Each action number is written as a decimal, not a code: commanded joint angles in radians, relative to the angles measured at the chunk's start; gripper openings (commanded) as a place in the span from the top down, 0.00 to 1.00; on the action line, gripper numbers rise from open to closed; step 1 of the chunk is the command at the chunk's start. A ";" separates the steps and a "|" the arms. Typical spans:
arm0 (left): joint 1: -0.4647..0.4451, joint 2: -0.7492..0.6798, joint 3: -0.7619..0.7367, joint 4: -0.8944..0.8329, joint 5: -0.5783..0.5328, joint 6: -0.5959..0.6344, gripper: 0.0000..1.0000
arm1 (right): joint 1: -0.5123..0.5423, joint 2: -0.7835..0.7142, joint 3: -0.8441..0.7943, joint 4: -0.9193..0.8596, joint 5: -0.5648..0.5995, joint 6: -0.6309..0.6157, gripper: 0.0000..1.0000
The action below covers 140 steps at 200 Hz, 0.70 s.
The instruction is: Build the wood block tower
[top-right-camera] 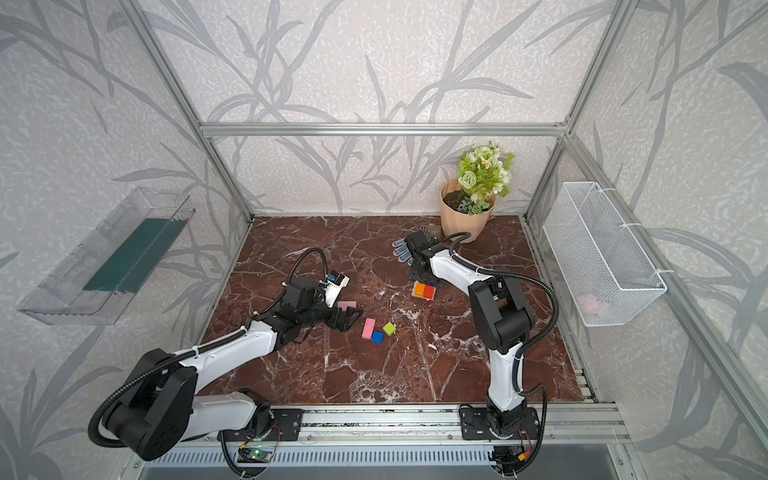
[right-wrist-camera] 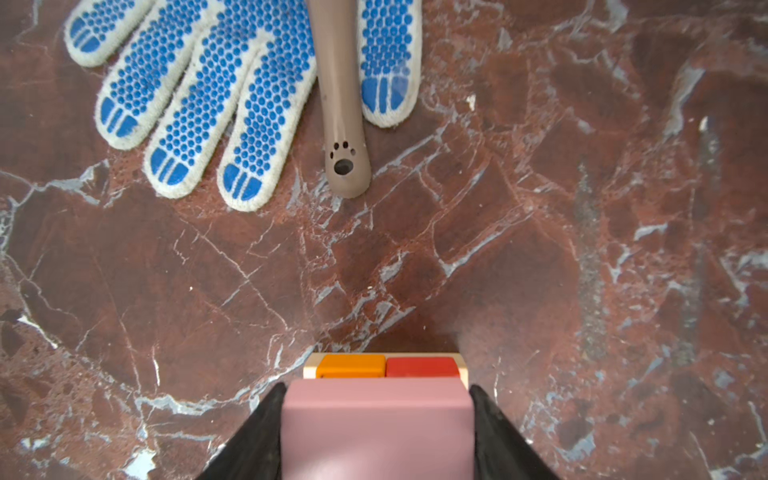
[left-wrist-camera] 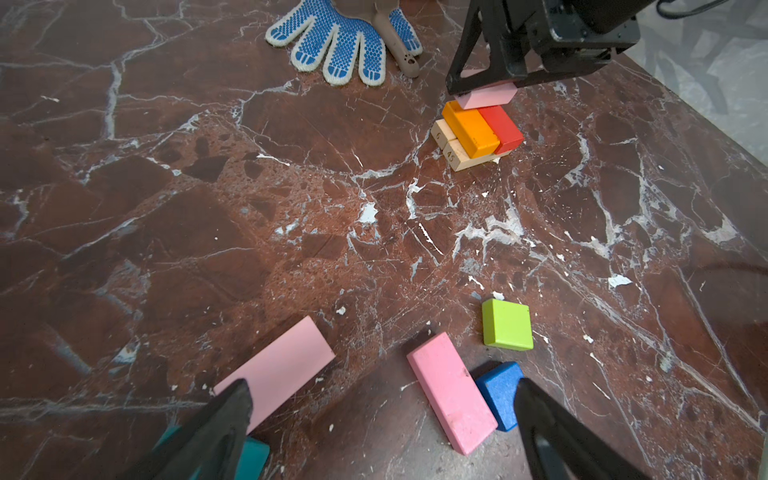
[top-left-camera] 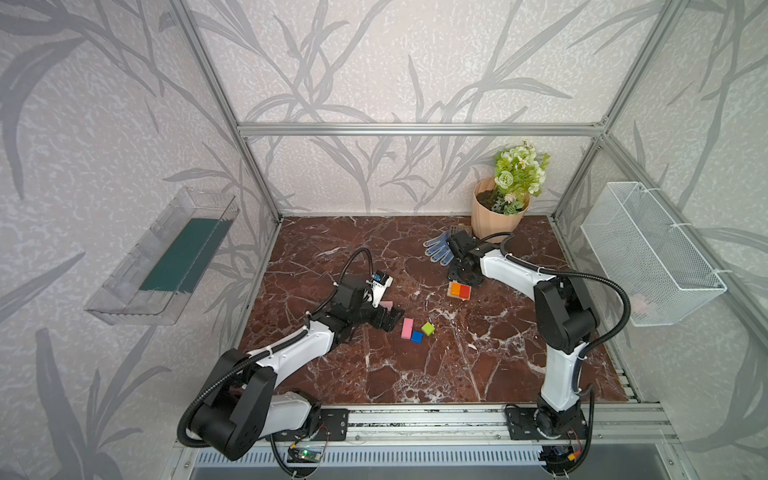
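The tower (top-left-camera: 459,289) has a tan base (left-wrist-camera: 451,154) with an orange block (left-wrist-camera: 469,129) and a red block (left-wrist-camera: 503,126) side by side on it. My right gripper (right-wrist-camera: 378,390) is shut on a pink block (right-wrist-camera: 378,432), held just over the tower's far end. My left gripper (left-wrist-camera: 382,390) hangs open low over the floor. Between and around its fingers lie a pale pink block (left-wrist-camera: 278,365), a pink block (left-wrist-camera: 451,390), a blue cube (left-wrist-camera: 498,390) and a teal block (left-wrist-camera: 253,457). A green cube (left-wrist-camera: 507,324) sits just beyond them.
A blue dotted glove (top-left-camera: 438,247) and a brown plastic handle (right-wrist-camera: 343,124) lie behind the tower. A beige flowerpot (top-left-camera: 496,216) stands in the back right corner. A wire basket (top-left-camera: 648,253) hangs on the right wall and a clear bin (top-left-camera: 166,257) on the left.
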 commanded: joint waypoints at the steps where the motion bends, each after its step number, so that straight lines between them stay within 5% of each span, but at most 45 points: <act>1: 0.005 -0.016 -0.011 0.035 -0.001 0.014 0.01 | 0.001 0.013 0.029 -0.038 0.018 -0.008 0.92; 140: 0.004 -0.024 -0.020 0.044 0.012 0.017 0.01 | 0.001 0.022 0.027 -0.059 0.016 0.002 0.89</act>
